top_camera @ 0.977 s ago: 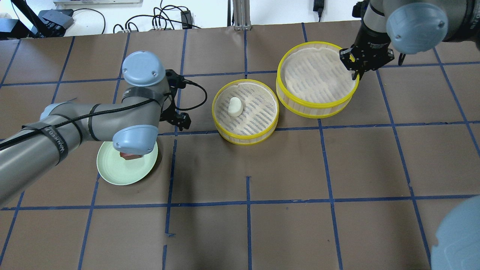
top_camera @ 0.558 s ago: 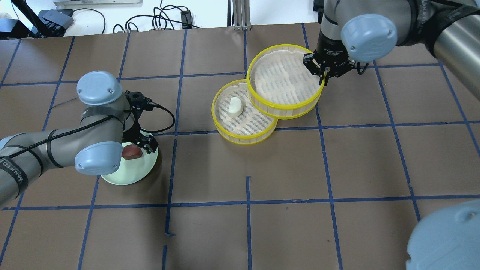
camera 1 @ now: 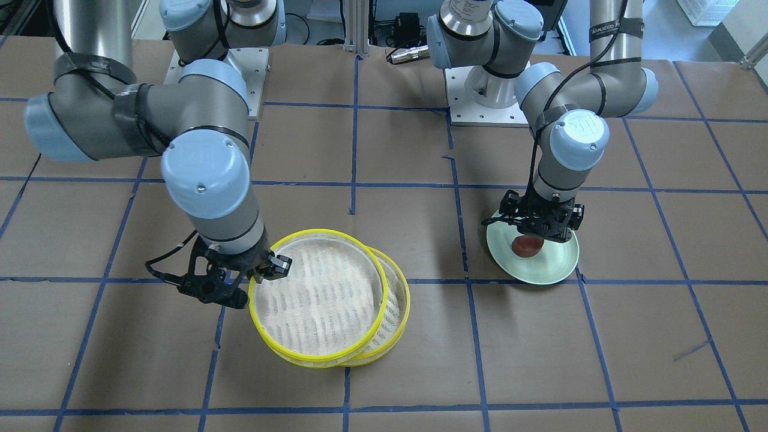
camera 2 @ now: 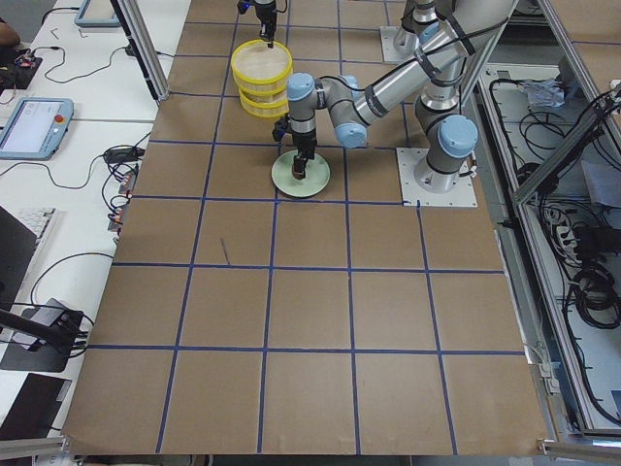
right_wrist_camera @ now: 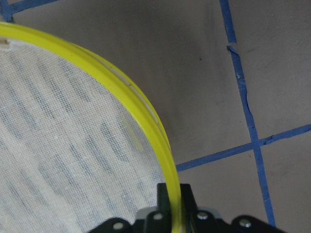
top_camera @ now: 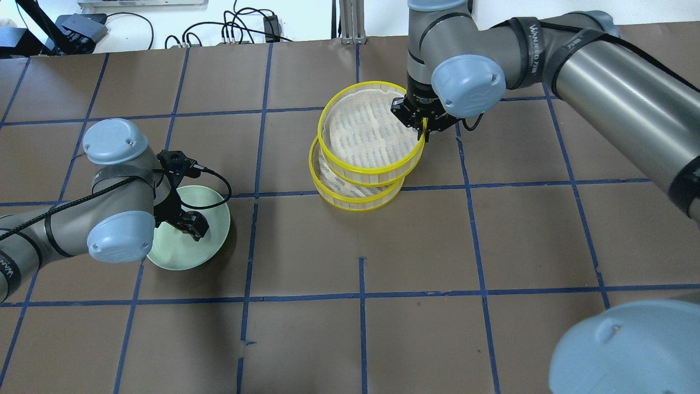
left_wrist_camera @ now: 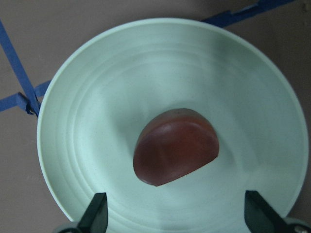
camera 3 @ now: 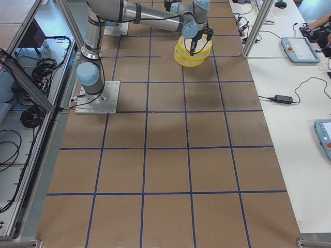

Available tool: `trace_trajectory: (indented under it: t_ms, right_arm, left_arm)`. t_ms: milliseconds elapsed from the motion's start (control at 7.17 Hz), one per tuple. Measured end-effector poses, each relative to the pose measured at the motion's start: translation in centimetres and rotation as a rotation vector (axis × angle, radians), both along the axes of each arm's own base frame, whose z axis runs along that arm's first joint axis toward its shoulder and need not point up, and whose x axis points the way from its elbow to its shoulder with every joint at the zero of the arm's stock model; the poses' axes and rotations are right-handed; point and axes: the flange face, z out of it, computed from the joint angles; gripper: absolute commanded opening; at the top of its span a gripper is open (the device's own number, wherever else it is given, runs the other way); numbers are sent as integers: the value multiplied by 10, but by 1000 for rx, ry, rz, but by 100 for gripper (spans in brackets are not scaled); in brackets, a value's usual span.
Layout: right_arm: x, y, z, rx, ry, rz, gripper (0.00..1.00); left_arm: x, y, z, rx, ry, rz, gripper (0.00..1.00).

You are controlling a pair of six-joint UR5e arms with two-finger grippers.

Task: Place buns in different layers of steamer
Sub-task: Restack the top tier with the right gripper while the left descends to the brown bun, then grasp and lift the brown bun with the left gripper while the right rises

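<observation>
My right gripper [top_camera: 422, 127] is shut on the yellow rim [right_wrist_camera: 121, 82] of the empty upper steamer layer [top_camera: 366, 134]. It holds that layer over the lower layer [top_camera: 355, 200], slightly offset; I cannot tell if they touch. The white bun is hidden under the held layer. The reddish-brown bun [left_wrist_camera: 176, 145] lies on the pale green plate [left_wrist_camera: 97, 97]. My left gripper [camera 1: 540, 231] is open above the bun, its fingers not yet down on either side of it. From overhead the left gripper [top_camera: 192, 224] hides the bun.
The pale green plate [top_camera: 180, 254] sits at the table's left on brown paper with a blue tape grid. Cables lie beyond the far table edge. My right arm's elbow [top_camera: 629, 350] fills the near right corner of the overhead view.
My right gripper has carried the steamer layer leftward over the other layer, covering the white bun. My left gripper has moved back over the plate, above the reddish-brown bun.
</observation>
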Motion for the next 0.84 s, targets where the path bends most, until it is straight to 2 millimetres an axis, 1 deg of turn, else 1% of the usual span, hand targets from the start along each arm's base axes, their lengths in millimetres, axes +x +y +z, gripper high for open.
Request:
trace_trajectory:
  t_ms: [140, 419, 558, 698, 837]
  right_arm:
    - [9, 2, -3, -6, -1, 1, 1]
    - [19, 5, -12, 0, 1, 17, 1]
    - [19, 5, -15, 5, 2, 20, 1]
    - [19, 6, -17, 10, 3, 25, 2]
    - [19, 7, -20, 15, 5, 27, 3]
  left_arm:
    - [0, -3, -5, 3, 18, 3, 71]
    - [-2, -7, -9, -4, 50, 8, 25]
    - [-2, -7, -9, -8, 53, 9, 8]
    - [-2, -8, -8, -11, 54, 11, 2]
    - [-4, -9, -7, -16, 53, 23, 2]
